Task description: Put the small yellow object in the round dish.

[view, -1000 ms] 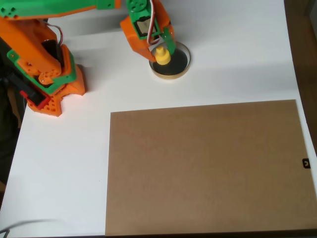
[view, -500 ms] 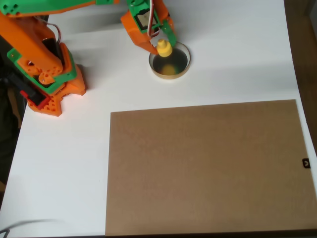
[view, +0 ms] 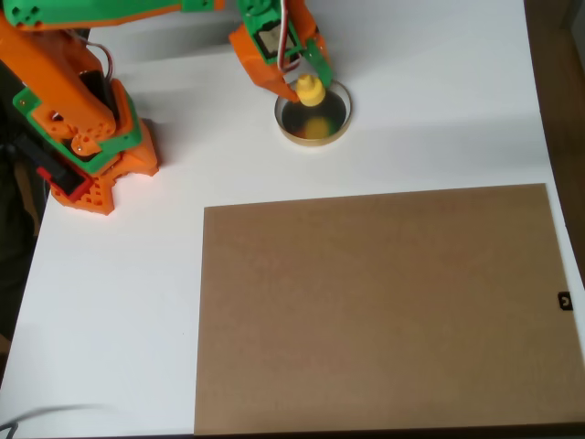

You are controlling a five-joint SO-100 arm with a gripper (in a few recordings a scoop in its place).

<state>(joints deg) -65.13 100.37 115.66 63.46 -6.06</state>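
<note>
Gripper [view: 308, 84] clamps the small yellow object [view: 311, 91] directly above the round dish's [view: 336, 131] far-left rim, near the table's [view: 439, 110] far edge.

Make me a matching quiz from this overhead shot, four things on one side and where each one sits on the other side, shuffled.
Things:
1. small yellow object
2. round dish
3. brown board
4. arm base

Places:
A. fills the lower right of the white table
B. far left edge of the table
C. between the gripper fingers, over the dish's upper left rim
D. on the table, top centre, above the board

Pairs: 1-C, 2-D, 3-A, 4-B
</note>
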